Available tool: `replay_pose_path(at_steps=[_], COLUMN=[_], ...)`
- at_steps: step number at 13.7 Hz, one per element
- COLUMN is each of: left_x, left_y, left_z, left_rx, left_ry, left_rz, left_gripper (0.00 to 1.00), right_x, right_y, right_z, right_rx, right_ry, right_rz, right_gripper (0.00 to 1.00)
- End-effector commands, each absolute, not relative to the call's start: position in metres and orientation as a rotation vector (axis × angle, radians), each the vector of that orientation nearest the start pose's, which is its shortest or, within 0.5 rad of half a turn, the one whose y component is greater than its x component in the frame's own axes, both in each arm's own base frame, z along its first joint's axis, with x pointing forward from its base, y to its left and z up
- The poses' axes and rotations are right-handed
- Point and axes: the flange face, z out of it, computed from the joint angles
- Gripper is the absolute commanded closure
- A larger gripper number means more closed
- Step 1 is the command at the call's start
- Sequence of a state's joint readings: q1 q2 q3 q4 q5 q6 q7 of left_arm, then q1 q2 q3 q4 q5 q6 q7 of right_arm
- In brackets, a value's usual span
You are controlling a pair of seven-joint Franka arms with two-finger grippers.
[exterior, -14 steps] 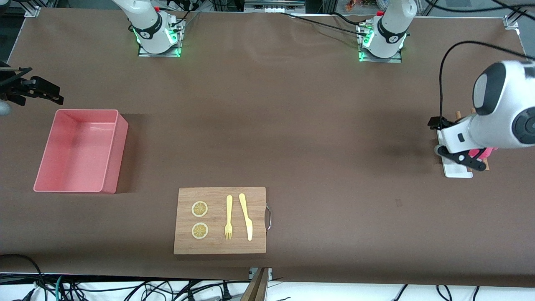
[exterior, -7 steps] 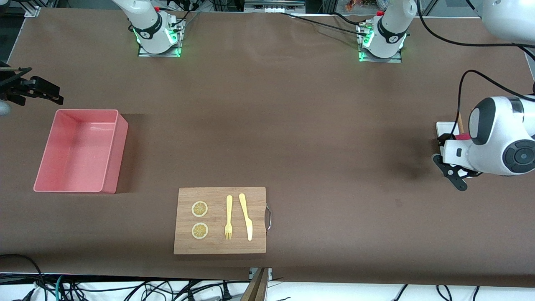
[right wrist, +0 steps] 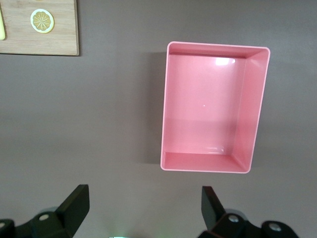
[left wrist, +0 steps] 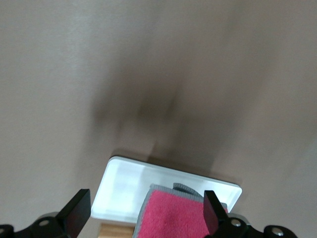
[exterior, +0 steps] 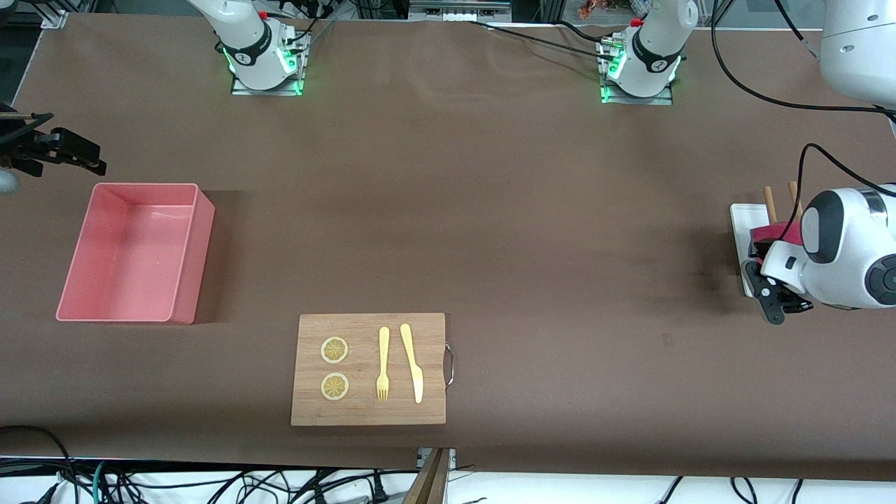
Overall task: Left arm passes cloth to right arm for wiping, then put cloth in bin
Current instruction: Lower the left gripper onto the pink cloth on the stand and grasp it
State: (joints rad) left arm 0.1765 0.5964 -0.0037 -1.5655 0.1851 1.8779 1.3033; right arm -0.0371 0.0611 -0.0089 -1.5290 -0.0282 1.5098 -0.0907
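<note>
Front view: find the cloth (exterior: 766, 233) on the white tray (exterior: 739, 224), at mid-height of the frame at the edge toward the left arm's end. Note the left gripper (exterior: 764, 294) over the tray, fingers spread wide and grasping nothing.

Left wrist view: confirm the cloth between the two spread fingers and below them, not yet touched. Judge the coming move as a straight descent onto the cloth, then closure. Treat the cloth's long axis as unknown, since the wrist hides most of it; only two grey-trimmed edges show, one running roughly across the gap from finger to finger.

Take the left arm as the nearer arm by far. Find the right gripper (exterior: 84, 154) at the frame edge toward the right arm's end, over bare table just above the bin (exterior: 133, 252) in the frame, fingers spread and holding nothing, waiting. Note the bin well apart from the cloth, almost a full frame width away, with nothing in it.

Count:
- one cloth, one bin, one tray
- two wooden pegs (exterior: 769, 203) by the tray
- one board (exterior: 367, 406) at lower middle of the frame
- two lemon slices (exterior: 334, 350), one fork (exterior: 383, 364), one knife (exterior: 413, 362) on the board
</note>
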Motion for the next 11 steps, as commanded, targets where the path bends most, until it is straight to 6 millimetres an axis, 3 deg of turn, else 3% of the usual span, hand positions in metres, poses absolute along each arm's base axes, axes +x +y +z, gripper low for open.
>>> replay_pose_path(at_steps=[1,6,11], left_x=[0.649,0.648,0.65], left_y=[0.158,0.144,0.143], left_z=[0.251,0.235,0.249], left_rx=[-2.644,-2.551,-2.434], left_ry=[1.974,2.062,2.082], left_rz=[0.452,0.58,0.734], left_gripper=[0.0,0.0,0.0], right_x=[0.569,0.569,0.569], right_y=[-0.031,-0.031,-0.031], right_z=[0.609,0.609,0.609], right_rx=[-3.147,-3.147,-3.147], right_ry=[-0.079,-0.079,-0.079], right_rz=[0.117,0.117,0.117], right_gripper=[0.0,0.0,0.0])
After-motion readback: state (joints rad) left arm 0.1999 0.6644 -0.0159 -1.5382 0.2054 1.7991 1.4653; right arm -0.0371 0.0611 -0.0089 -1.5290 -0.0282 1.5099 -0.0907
